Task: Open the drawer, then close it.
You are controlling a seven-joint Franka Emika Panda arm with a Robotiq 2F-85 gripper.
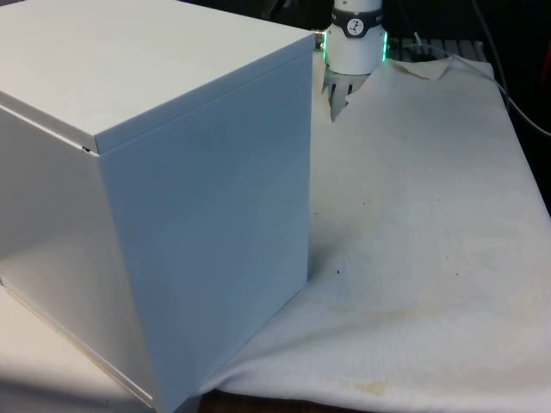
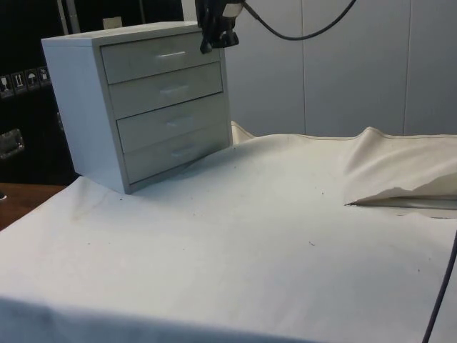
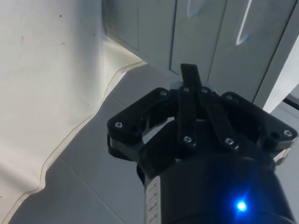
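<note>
txt: none legible; signs: small white pictogram stickers (image 2: 27, 78) on dark cabinet (image 2: 28, 114), unreadable

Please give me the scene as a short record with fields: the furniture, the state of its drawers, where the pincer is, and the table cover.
furniture: white chest of drawers, four drawers, standing on the table
drawers: all four look closed, fronts flush in the side view
top drawer: closed, handle not gripped
pincer: near the chest's upper corner beside the top drawer, touching no handle
pincer fingers: look closed together, holding nothing
table cover: white cloth, wrinkled and lifted at one edge
task progress: drawer not open at this moment
</note>
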